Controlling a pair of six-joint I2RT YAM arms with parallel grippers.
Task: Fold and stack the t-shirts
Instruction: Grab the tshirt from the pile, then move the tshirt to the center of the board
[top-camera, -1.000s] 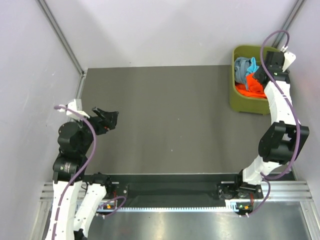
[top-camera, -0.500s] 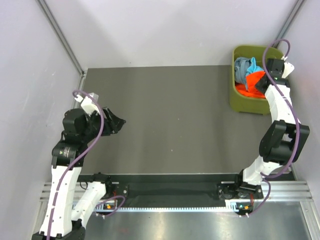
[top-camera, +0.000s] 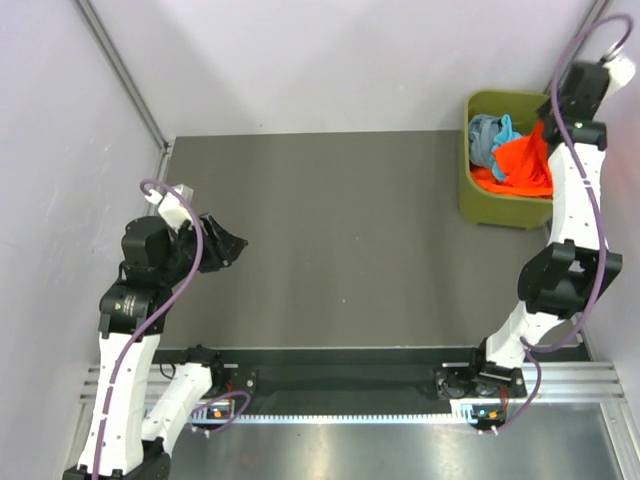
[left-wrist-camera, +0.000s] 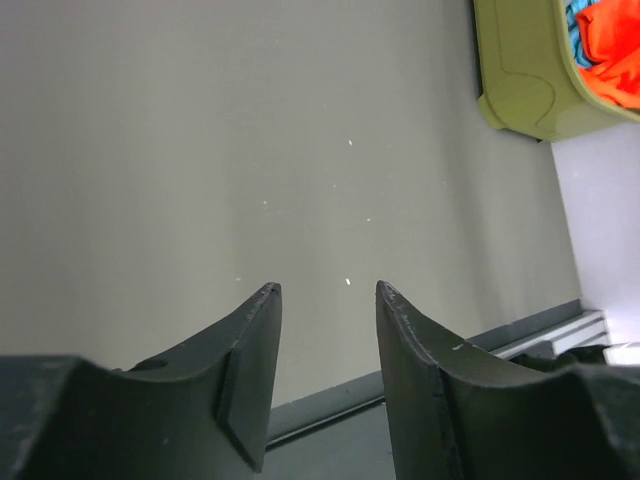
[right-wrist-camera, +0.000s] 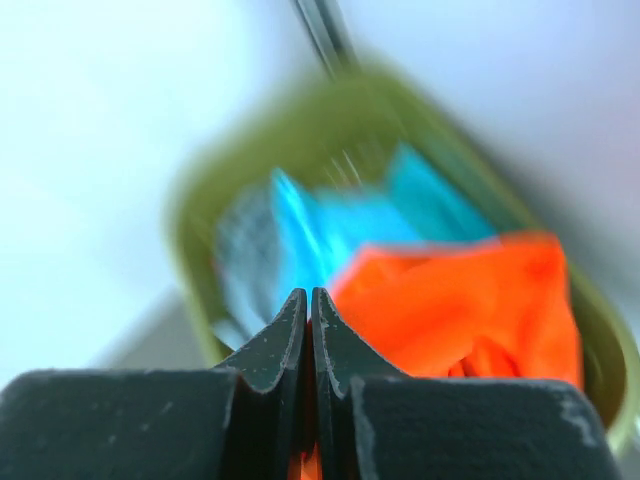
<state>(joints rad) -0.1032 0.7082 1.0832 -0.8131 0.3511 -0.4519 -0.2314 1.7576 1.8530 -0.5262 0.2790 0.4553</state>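
Note:
The t-shirts lie bunched in an olive-green bin (top-camera: 478, 207) at the table's far right corner. An orange t-shirt (top-camera: 520, 160) is drawn up into a peak, and my right gripper (top-camera: 545, 124) is shut on its top above the bin. The right wrist view shows a sliver of orange cloth pinched between the closed fingers of that gripper (right-wrist-camera: 309, 293), with the rest of the orange t-shirt (right-wrist-camera: 470, 300) hanging below. A teal t-shirt (top-camera: 506, 130) and a grey one (top-camera: 482, 136) stay in the bin. My left gripper (top-camera: 236, 243) hovers over the left of the table, open and holding nothing.
The dark table mat (top-camera: 340, 230) spreads between the arms. In the left wrist view the bin (left-wrist-camera: 520, 85) sits far off at the upper right, beyond the fingertips of the left gripper (left-wrist-camera: 328, 290). Pale walls stand close on the left, back and right.
My right gripper has shut on the orange t-shirt and risen, pulling the cloth up out of the bin. My left gripper has narrowed and shifted a little toward the table's middle.

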